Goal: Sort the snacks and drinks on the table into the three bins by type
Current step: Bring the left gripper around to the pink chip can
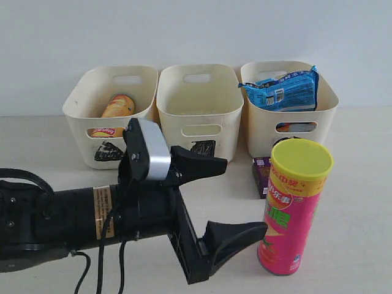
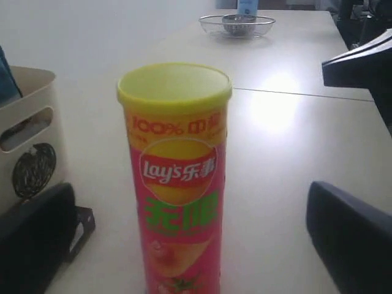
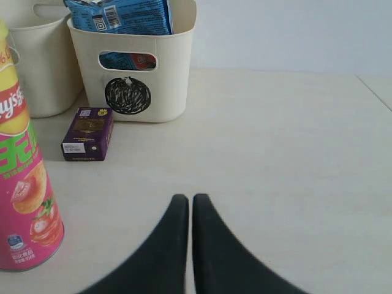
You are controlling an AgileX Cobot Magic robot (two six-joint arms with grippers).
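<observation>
Our left gripper [image 1: 245, 196] is spread wide and holds nothing. The tall pink can [image 1: 295, 208] stands upright on the table [image 1: 355, 184] right in front of it, lined up with the gap between the two fingers. One fingertip [image 1: 260, 228] is just beside the can; we cannot tell if it touches. Our right gripper [image 3: 187, 245] is pressed together, well above the table. The purple carton [image 1: 261, 174] lies behind the can, just beside the circle bin [image 1: 263, 131]. Bare table spreads out to the can's right.
</observation>
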